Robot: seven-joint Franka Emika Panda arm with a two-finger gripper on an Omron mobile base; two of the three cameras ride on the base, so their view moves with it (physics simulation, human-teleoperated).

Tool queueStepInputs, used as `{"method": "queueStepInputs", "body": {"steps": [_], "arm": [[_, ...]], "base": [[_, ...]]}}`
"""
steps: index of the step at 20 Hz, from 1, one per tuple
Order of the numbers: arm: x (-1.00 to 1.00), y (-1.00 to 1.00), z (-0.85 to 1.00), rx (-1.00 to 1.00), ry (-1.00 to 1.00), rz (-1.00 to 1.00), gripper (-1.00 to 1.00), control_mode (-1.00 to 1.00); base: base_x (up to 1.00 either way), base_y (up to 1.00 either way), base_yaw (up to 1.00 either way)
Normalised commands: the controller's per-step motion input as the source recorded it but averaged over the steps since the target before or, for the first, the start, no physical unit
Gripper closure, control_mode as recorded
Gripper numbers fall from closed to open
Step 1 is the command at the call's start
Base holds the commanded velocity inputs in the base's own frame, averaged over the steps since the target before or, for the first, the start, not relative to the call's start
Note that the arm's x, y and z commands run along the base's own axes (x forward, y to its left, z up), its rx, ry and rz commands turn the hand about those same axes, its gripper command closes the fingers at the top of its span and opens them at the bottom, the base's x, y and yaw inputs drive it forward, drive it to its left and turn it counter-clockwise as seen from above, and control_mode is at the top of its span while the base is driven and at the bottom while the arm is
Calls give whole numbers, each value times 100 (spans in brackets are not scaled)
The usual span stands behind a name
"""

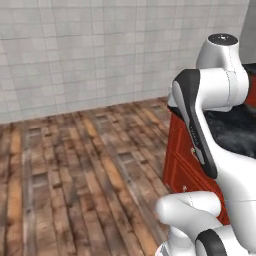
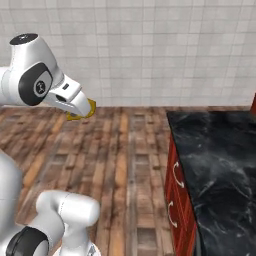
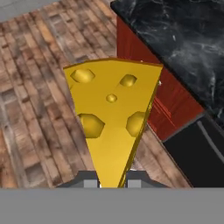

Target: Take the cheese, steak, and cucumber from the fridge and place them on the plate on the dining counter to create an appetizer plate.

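Kitchen: tiled wall, red cabinets, marbled countertop.

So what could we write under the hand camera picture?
End effector holding the cheese above the wooden floor, beside a black-topped red cabinet.

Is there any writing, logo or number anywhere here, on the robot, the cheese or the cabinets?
None: no word, number or brand can be read in any view.
The cheese held in the gripper bears only holes, no label.
The round mark on the arm's joint cap is too blurred to read.
The red cabinets and their black marbled top carry only handles and veining.
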Motion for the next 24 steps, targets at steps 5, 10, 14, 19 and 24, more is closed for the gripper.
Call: {"method": "queueStepInputs", "body": {"steps": [5, 10, 14, 19, 24], "arm": [[0, 0, 0, 0, 0, 0, 100, 100], [0, 0, 0, 0, 0, 0, 100, 100], [0, 0, 0, 0, 0, 0, 100, 100], [0, 0, 0, 0, 0, 0, 100, 100], [0, 0, 0, 0, 0, 0, 100, 100]], "base": [[100, 50, -26], [100, 41, -30], [100, 37, -33], [100, 39, -35], [100, 44, -38]]}}
